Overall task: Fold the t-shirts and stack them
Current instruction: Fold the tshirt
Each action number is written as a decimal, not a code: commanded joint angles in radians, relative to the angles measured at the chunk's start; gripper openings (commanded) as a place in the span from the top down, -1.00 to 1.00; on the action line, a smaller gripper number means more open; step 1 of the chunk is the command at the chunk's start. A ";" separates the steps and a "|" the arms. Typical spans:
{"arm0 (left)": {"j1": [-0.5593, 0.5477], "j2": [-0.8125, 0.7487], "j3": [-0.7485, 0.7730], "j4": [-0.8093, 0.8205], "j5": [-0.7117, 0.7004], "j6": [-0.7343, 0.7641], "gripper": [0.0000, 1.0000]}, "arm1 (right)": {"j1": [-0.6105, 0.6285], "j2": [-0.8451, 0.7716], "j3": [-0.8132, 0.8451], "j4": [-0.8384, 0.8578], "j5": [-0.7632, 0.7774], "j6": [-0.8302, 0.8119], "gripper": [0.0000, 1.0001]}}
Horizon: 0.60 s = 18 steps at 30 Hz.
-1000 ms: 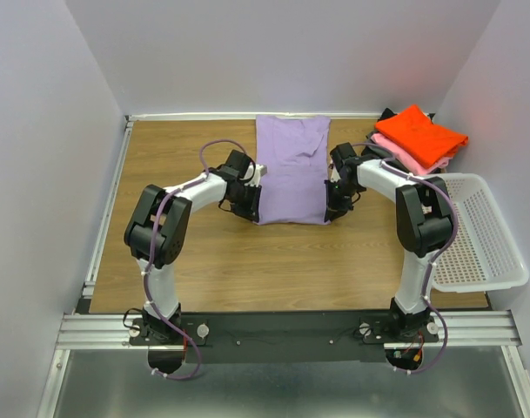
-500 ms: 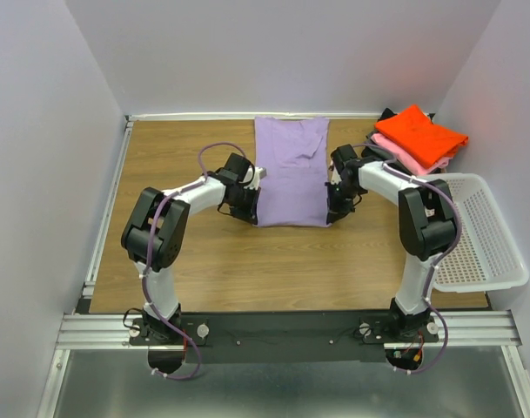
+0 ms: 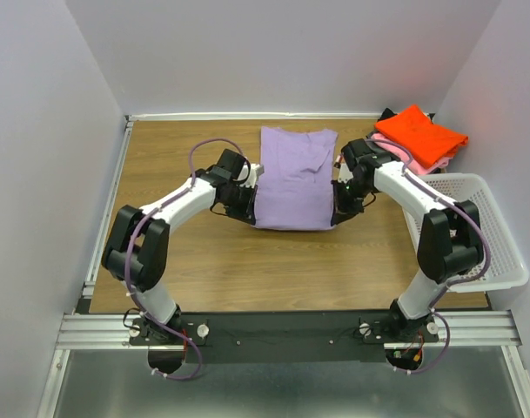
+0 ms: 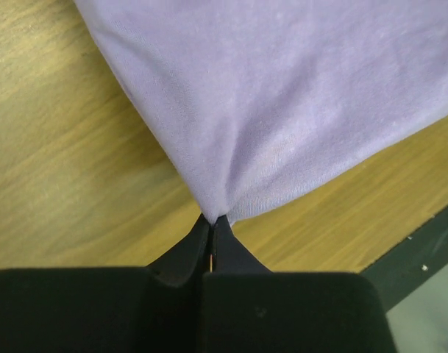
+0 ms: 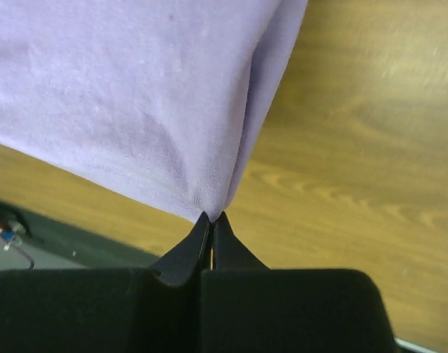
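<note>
**Top view.** The lavender t-shirt [image 3: 292,178] lies on the bench [image 3: 186,252], well left of the white mesh basket [image 3: 499,261]. It is a long narrow panel with its neck end on the far side. The left hand [image 3: 250,203] sits at its near-left corner and the right hand [image 3: 336,205] at its near-right corner. Just beyond the basket's far rim is the stack: orange-red shirt [image 3: 419,132] on pink shirt [image 3: 412,159], with a dark grey shirt [image 3: 388,114] peeking out behind.

**Left wrist view.** The left hand [image 4: 212,220] is clenched on a corner of the lavender t-shirt [image 4: 297,95]. The cloth puckers into a point at the fingertips and fans away in soft creases.

**Right wrist view.** The right hand [image 5: 211,218] pinches the other corner of the lavender t-shirt [image 5: 135,88] the same way. A doubled edge runs up from the pinch.

**Handling, your judgement call.** Expect light, limp knit with no stiffness, so it should sag between your two holds and drag on the bench. The corner pinches look shallow, so keep both hands level and moving together or a corner may slip out. The corners are the right hold for carrying the near hem over.

**Appearance.** Plain, matte, pale purple, no print visible.
</note>
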State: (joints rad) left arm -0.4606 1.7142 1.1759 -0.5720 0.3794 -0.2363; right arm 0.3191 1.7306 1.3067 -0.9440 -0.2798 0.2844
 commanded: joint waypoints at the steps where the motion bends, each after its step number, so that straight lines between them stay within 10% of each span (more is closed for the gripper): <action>1: -0.001 -0.109 -0.025 -0.094 0.056 -0.024 1.00 | 0.003 -0.077 0.000 -0.136 -0.056 -0.028 0.97; 18: -0.058 -0.334 0.080 -0.299 0.167 -0.156 1.00 | 0.020 -0.266 0.134 -0.366 -0.118 0.062 0.97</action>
State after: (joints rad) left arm -0.5129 1.4235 1.1957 -0.8017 0.4942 -0.3435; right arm 0.3313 1.5063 1.3804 -1.2255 -0.3687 0.3061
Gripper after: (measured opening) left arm 0.010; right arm 0.023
